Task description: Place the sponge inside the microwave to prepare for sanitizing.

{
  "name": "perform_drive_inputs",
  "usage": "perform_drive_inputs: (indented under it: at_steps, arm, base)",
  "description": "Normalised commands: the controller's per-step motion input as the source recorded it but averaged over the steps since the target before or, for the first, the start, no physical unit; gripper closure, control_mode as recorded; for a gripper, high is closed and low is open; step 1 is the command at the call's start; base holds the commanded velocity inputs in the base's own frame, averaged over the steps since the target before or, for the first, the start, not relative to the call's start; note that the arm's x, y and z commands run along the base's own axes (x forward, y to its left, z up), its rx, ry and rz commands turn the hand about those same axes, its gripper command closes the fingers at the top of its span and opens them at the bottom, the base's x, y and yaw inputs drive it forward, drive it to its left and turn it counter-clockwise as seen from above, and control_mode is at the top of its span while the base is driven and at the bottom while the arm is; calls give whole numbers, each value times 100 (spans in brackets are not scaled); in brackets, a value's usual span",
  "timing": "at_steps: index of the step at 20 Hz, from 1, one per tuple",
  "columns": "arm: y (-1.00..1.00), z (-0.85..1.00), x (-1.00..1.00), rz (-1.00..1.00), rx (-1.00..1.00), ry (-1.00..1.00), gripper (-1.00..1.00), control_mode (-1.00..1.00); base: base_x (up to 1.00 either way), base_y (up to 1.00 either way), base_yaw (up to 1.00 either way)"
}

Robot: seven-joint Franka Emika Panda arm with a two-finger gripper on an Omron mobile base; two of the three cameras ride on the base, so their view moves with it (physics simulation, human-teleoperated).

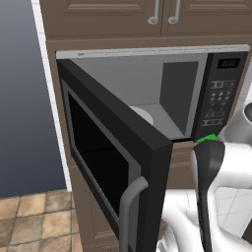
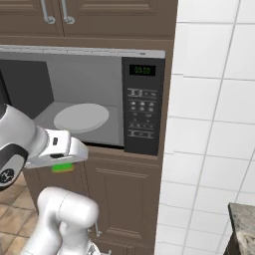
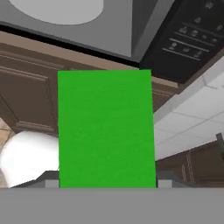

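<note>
The microwave (image 1: 147, 81) stands open, its black door (image 1: 113, 147) with a grey handle (image 1: 129, 206) swung out to the left. Its grey interior (image 2: 84, 84) holds a white round turntable (image 2: 81, 117). The button panel (image 2: 142, 107) with a green display is on the right. My gripper (image 2: 63, 164) is shut on the sponge (image 2: 63, 168), just in front of and slightly below the lower edge of the opening. In the hand view the green sponge (image 3: 107, 129) is held between the fingertips (image 3: 51, 180), with the turntable (image 3: 57, 8) above it.
Brown wooden cabinets (image 1: 113, 17) sit above the microwave and a lower cabinet door (image 2: 124, 199) below it. A white tiled wall (image 2: 214, 124) runs on the right, with a stone counter corner (image 2: 244, 219) low down. The open door blocks the left side.
</note>
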Motion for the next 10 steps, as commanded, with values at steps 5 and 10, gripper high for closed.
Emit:
perform_drive_inputs:
  at_steps: [5,10]
  arm:
    - [1,-26,10,34,0,0,100,-100]
    - [2,-25,21,40,0,-2,100,-100]
  base:
    - [0,0,0]
    - [0,0,0]
